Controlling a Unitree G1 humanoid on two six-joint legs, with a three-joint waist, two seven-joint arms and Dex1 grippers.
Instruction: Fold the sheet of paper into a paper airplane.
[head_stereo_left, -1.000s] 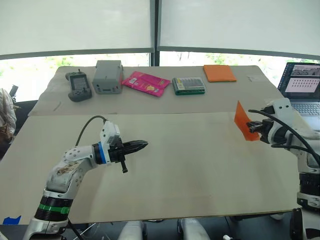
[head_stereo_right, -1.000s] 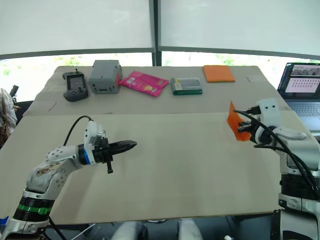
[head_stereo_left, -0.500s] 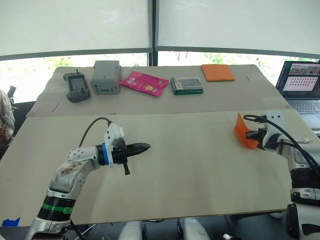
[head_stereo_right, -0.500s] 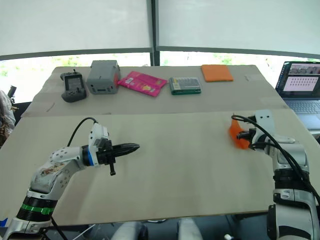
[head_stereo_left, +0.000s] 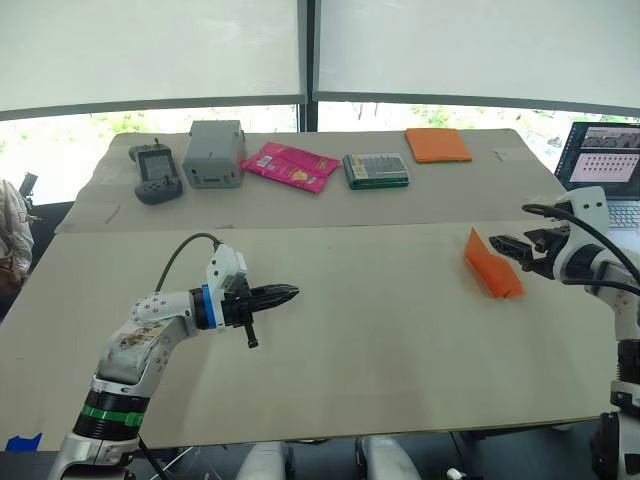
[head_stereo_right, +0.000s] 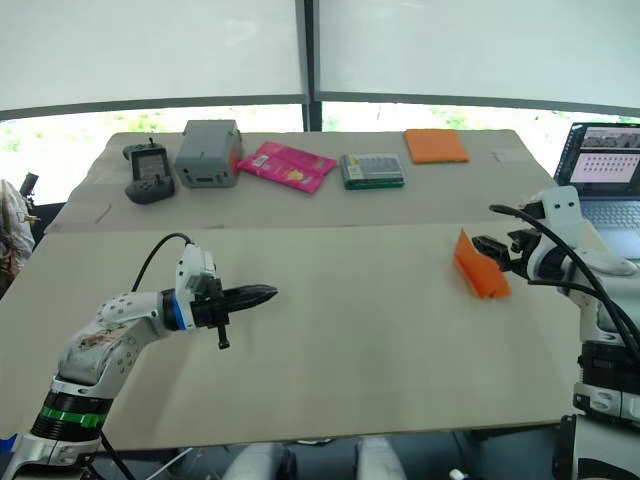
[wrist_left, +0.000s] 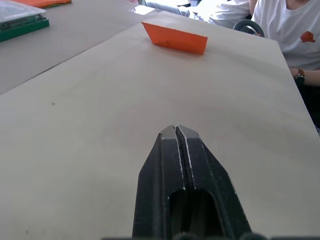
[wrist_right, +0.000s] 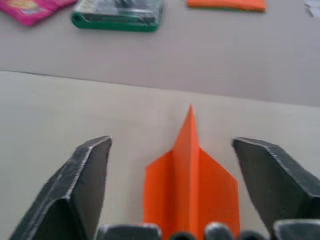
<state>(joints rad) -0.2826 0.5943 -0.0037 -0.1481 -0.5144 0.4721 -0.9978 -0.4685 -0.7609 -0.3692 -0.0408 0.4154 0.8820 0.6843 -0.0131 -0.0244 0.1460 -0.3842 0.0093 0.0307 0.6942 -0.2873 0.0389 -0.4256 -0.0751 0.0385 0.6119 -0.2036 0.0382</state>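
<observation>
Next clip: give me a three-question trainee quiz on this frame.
1. True or false: the right gripper is shut on the paper airplane.
2. The left gripper has its jaws: A open, B shut.
3. What lies just left of the green case on the far table?

Key: 1 false, the jaws stand open, the plane lies on the table; 2 B; 3 the pink packet.

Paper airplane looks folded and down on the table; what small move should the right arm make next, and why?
Probably draw the right pincer straight back from the paper airplane. Its fingers stand open on either side of the plane without gripping it, and the plane rests on the table on its own as a creased wedge. The left pincer is shut and well away.
</observation>
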